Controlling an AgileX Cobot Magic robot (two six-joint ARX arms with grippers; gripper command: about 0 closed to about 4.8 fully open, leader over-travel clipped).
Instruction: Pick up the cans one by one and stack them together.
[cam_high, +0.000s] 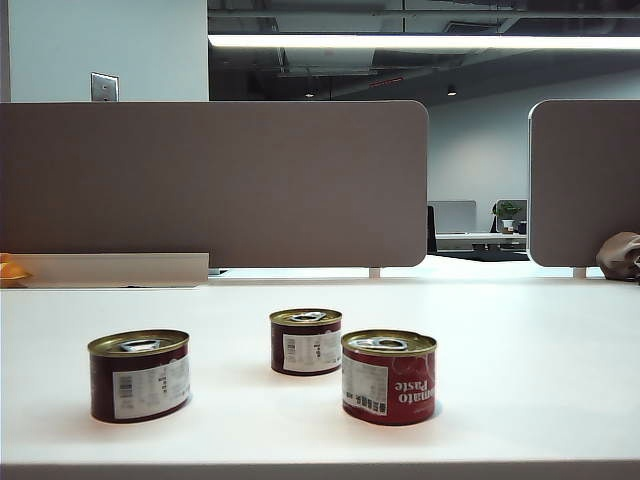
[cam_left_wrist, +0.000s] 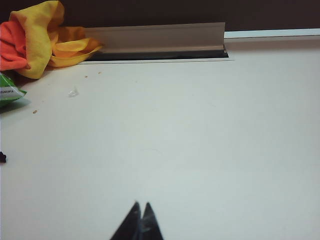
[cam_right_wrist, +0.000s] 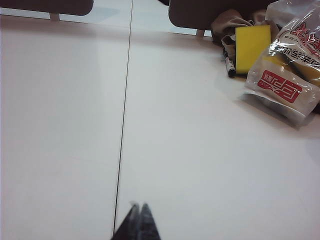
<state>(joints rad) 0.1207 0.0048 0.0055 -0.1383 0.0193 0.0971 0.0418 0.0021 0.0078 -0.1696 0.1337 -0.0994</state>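
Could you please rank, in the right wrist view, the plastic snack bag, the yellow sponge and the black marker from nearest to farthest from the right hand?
The right hand is shut over bare table.
1. Plastic snack bag: nearest, off to the side.
2. Black marker: farther back, beside the sponge.
3. Yellow sponge: about as far as the marker; too close to call.

Pretty bright overall, the ceiling strip light (cam_high: 420, 41) is blown out and glaring. Cans (cam_high: 388, 377) cast only soft small shadows on the white table (cam_high: 520, 330). Both wrist views look slightly soft, fingertips (cam_left_wrist: 137, 225) blurry up close.
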